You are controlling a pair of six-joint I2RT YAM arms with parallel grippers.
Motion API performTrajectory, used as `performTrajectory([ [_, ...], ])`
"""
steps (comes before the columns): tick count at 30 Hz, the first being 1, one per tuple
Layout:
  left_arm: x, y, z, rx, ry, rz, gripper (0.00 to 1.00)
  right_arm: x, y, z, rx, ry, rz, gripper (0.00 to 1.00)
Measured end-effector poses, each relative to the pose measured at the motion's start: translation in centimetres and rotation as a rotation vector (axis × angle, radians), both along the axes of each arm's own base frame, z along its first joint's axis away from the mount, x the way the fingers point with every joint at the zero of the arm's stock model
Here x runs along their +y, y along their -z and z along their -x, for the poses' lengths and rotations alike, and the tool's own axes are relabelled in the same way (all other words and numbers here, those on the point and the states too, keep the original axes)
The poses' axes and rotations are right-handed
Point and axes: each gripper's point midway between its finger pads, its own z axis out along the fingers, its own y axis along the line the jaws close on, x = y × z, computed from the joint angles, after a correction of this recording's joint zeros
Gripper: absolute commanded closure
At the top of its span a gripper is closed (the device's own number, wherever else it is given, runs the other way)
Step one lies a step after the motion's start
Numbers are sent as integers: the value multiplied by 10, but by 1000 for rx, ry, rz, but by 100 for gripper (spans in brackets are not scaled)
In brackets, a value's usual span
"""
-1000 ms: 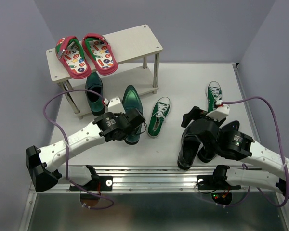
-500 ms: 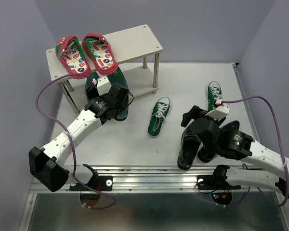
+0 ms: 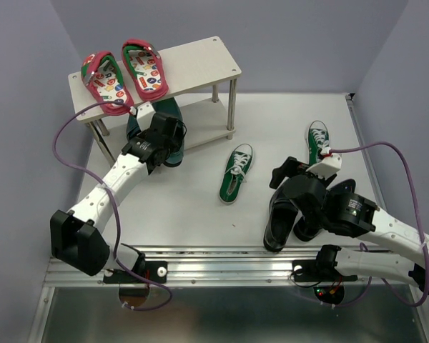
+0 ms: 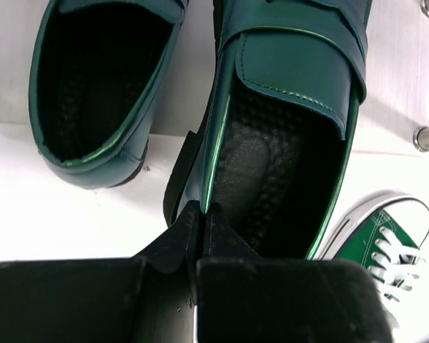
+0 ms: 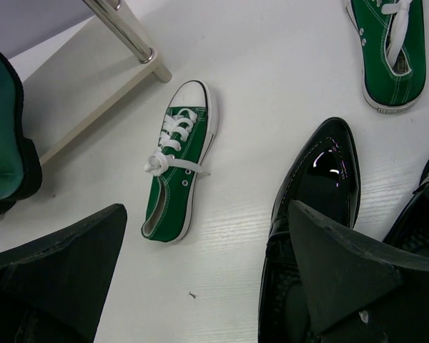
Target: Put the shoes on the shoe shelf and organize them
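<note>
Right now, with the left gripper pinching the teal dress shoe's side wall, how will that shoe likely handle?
Probably stiff: the teal dress shoe holds its opening's shape where the left gripper pinches its side wall. The glossy leather looks slick, so it may slip in a thin-edge grip. Held by one side, it could twist toward its toe.

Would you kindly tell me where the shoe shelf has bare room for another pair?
Free: the top board's right half, beside the red flip-flops, and the lower board's right end. Crowded: the lower board's left, where the left gripper grips a teal dress shoe beside its mate.
</note>
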Motion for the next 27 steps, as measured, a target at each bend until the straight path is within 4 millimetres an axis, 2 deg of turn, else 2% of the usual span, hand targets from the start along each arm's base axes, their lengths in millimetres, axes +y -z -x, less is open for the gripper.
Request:
performTrajectory([
  [5,1,3,-10,-30,-6,6,100,-1,1,1,6,3,1,0],
  [9,0,14,-11,-33,-1,6,100,1,2,0,10,5,2,0],
  [19,-2,13,-9,-82,14,49,100,6,8,-1,28,-3,11,0],
  [27,2,55,13,27,-6,71,100,7,8,0,33,-9,8,0],
])
